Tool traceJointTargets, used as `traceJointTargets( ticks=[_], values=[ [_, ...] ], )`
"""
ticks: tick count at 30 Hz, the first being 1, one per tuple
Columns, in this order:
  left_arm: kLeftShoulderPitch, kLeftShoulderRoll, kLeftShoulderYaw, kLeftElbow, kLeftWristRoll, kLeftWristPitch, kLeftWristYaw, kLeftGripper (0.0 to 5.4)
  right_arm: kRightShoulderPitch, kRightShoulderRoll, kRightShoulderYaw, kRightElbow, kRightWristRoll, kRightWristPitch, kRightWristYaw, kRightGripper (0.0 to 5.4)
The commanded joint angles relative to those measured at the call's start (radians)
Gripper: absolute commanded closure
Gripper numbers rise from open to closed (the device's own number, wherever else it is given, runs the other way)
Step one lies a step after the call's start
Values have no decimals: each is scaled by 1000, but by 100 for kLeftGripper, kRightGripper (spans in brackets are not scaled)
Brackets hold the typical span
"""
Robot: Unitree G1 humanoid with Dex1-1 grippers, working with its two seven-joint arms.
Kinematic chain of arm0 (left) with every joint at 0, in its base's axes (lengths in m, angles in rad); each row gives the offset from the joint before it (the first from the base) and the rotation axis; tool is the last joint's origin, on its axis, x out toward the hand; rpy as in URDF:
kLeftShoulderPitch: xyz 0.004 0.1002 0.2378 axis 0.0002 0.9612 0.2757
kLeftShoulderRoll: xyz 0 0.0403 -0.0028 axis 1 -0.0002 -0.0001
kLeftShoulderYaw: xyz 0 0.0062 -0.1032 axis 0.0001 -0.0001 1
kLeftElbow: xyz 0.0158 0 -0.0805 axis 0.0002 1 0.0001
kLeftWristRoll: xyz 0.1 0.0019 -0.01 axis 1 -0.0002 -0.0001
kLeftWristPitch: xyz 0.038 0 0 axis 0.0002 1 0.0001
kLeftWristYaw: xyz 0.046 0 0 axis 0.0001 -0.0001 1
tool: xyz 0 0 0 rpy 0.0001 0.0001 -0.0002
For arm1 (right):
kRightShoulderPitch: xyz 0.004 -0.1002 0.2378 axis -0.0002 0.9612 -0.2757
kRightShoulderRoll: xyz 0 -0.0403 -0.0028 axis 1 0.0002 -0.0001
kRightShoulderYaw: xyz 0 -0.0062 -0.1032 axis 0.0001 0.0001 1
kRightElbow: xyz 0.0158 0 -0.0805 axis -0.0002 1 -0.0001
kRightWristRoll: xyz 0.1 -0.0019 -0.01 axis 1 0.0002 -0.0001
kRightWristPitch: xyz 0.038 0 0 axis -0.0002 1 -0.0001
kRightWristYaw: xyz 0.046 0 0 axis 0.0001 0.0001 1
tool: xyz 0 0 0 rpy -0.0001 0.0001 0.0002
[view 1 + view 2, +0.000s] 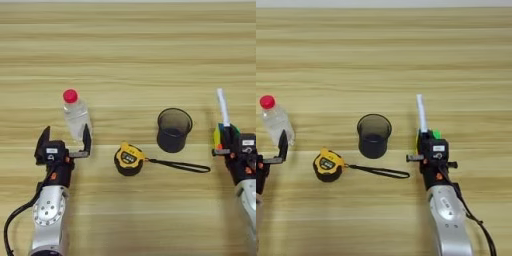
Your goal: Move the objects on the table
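Left arm: we are seeing it reaching up from the lower left of the table (150,45), its silver forearm pointing away from the robot.
Left gripper (66,139): its two black fingers are standing wide apart; the right-hand finger (87,140) is hovering in front of the bottle, not touching it, the other finger is well clear to the left, so nothing is being clamped.
Right arm: we are seeing it coming up from the lower right, wrist ending at the cube.
Right gripper (426,139): it is sitting right at the cube, its black body covering most of it; its fingers are closed on the pen.
Bottle (76,116): clear with a red cap, it is standing on the left of the table, cap towards the far side, just beyond the left gripper.
Tape (129,159): yellow and black, it is lying near the middle front, its black strap (180,165) trailing right along the wood.
Cup (174,130): dark and translucent, it is standing upright with its mouth open, just behind the strap and right of the tape.
Cube (428,135): yellow, green and red faces are showing, at the tip of the right gripper.
Pen (421,113): white, it is sticking out of the closed right gripper, pointing away from the robot.
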Motion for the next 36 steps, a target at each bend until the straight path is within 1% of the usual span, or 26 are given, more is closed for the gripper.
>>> traceJointTargets(
  ticks=[1,7,17,21,31,32,33,36],
  values=[
    [3,0,-1,-8,0,16,1,0,14,15,24,33,0,26,16,462],
    [5,0,-1,-10,-1,15,1,0,14,29,49,86,-4,35,26,462],
    [6,-1,-1,-12,0,16,2,0,2,35,62,161,-22,27,25,462],
    [6,-1,-1,-12,0,15,2,0,-10,35,55,206,-33,24,14,462],
    [9,-2,-1,-15,0,16,3,0,-20,30,65,243,-53,9,8,462],
    [8,-1,-1,-15,0,16,3,0,-20,29,66,244,-55,7,7,426],
    [8,-1,-1,-15,0,16,3,0,-21,29,66,244,-56,5,7,424],
    [8,-1,-1,-15,-1,17,2,0,-21,30,66,244,-56,-2,9,397]
  ],
)
